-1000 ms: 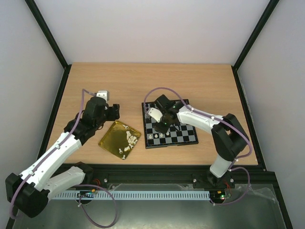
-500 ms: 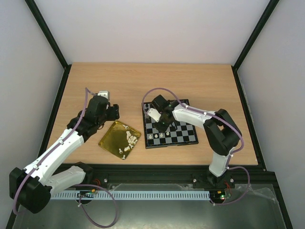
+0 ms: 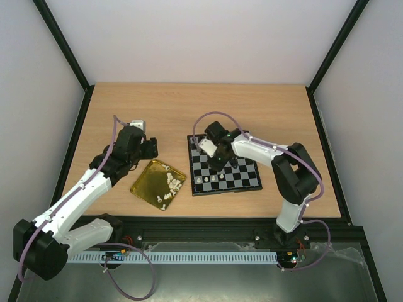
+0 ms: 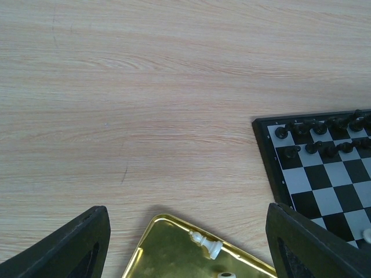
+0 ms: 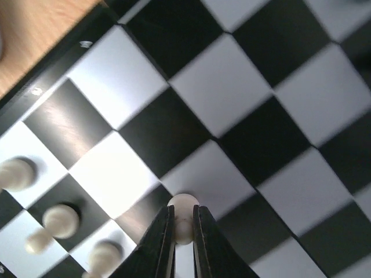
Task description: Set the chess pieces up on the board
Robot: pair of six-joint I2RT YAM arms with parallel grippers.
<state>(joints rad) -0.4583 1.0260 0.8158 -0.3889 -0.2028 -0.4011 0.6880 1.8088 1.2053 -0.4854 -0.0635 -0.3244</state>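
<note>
1. Right wrist view first: we see the right gripper point(image 5: 182, 213) squeezed down to a sliver, with a white piece point(image 5: 183, 202) caught between its two fingers. The piece's round head pokes out at the tips.
2. The piece looks upright to us, its long axis pointing straight down at the board point(image 5: 261, 35). We cannot tell whether its foot touches the square or hangs just clear.
3. Moving outward, the white men already set point(image 5: 60, 220) cluster at 8 o'clock from the jaws, and the board's black rim runs past at 10 o'clock. We judge the coming move turns on that: a free square beside that row lies down toward 8 o'clock, a short carry.
4. Over on the left wrist view, the left gripper point(image 4: 186, 208) is spread wide and holds nothing. It is above bare table, with the gold tray point(image 4: 156, 223) at its 6 o'clock.
5. On the top view, the loose white pieces point(image 3: 169, 184) lie in that tray, at 8 o'clock from the board. The left arm is the nearer one for those, and the right arm for the board.
</note>
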